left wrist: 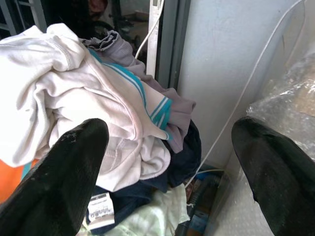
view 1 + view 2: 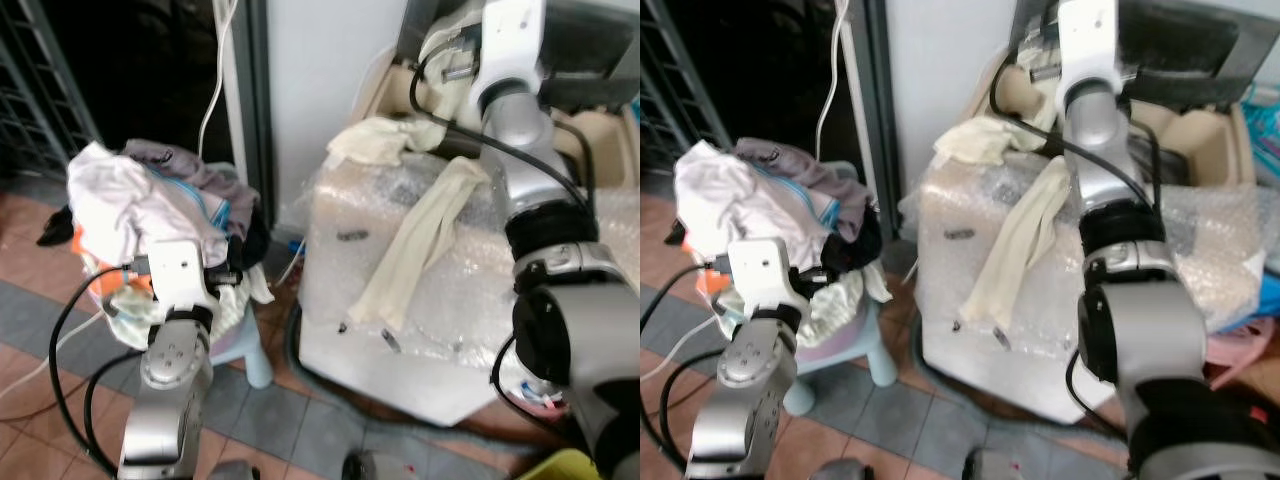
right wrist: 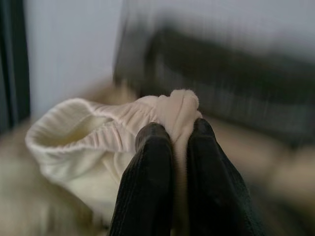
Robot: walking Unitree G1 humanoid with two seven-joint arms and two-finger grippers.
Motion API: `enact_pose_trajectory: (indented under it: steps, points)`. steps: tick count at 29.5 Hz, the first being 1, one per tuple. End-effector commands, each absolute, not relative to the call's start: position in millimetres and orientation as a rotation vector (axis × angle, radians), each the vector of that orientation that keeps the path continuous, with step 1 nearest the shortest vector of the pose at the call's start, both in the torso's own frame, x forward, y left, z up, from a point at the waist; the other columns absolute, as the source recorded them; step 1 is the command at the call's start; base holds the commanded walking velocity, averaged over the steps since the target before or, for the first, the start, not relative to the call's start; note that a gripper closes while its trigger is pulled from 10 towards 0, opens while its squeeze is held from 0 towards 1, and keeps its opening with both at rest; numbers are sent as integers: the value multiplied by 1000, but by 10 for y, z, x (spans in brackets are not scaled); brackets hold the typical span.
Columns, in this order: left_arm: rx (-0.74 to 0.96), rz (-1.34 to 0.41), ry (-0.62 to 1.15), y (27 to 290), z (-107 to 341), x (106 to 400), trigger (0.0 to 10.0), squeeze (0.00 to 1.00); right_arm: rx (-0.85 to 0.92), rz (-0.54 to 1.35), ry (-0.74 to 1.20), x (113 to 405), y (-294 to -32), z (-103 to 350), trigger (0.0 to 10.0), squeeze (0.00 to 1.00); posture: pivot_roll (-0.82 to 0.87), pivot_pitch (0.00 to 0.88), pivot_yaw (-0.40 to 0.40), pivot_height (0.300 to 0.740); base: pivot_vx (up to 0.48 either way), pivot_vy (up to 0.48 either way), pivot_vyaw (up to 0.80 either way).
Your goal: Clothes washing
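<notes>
Right end effector (image 3: 179,142) is clamping on a cream ribbed garment (image 3: 93,142), holding it up at far right above the bubble-wrapped white washing machine (image 2: 440,310). Left end effector (image 1: 170,162), fingers spread apart, is hovering beside the pile of white and grey clothes (image 2: 150,200) on a pale blue plastic stool (image 2: 245,345) at left.

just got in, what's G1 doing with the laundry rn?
The right gripper is shut on a cream garment, raised over the bubble-wrapped washing machine by the wall. More cream fabric trails down the machine's front. The left gripper is open, hovering near the pile of clothes heaped on a pale blue stool beside the machine, touching nothing. The pile looks mostly untouched.
</notes>
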State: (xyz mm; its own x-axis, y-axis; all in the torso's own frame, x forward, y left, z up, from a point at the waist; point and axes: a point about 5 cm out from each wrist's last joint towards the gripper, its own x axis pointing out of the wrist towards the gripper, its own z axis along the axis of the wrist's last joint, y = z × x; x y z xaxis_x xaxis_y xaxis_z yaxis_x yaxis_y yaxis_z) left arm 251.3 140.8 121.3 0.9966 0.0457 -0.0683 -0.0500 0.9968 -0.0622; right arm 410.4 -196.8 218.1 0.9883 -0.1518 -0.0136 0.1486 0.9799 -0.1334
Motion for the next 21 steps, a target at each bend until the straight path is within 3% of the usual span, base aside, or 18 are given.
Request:
enact_pose_trajectory:
  steps: [1,7,9,12,21]
  points:
    - [-66,35,68,1389,1241,2520,10000,0,-30,-172,147,4046,-2020,1921,10000,1000,-20,13,-4,740,0,0,0]
    - [-50,30,67,1399,1255,2528,10000,0,-31,-149,36,3949,-1983,1953,10000,1000,-28,18,-1,740,0,0,0]
    - [-51,37,70,1400,1251,2522,10000,0,-22,-151,-154,3789,-1994,2108,10000,1000,-26,18,-8,740,0,0,0]
    - [-52,46,72,1404,1243,2517,10000,0,-105,-119,-255,3592,-1932,2115,10000,1000,-25,11,-12,740,0,0,0]
    - [-62,42,81,1406,1238,2547,10000,0,-146,226,-90,3056,-1475,1542,10000,1000,-42,21,-6,740,0,0,0]
